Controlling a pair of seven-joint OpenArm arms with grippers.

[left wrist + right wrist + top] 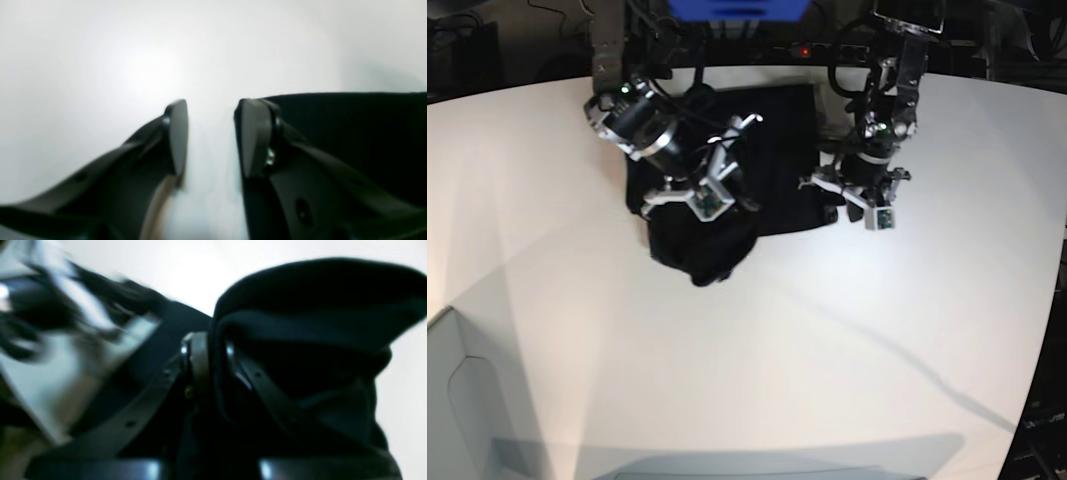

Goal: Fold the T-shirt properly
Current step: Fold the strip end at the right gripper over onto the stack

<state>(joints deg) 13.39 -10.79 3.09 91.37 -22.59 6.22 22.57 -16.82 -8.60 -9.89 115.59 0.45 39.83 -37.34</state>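
Left wrist: my left claw (pixel 210 133) is spread over bare white desk (pixel 133 66), nothing between the pads; T-shirt (pixel 350 133) edge beside it.
Right wrist: my right claw (pixel 213 353) is pinching a bunched black fold, blurred.
Base: shirt lies at the desk's far middle, one end lifted; dark cabling behind, grey bin (pixel 457 400) in the near-left corner.

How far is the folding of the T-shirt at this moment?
Early to middle stage. Part of the T-shirt already lies flat on the table. In hand: the right gripper has its jaws shut on a bunched part. The left gripper stands open at the cloth's edge. Left: laying the bunch over neatly.
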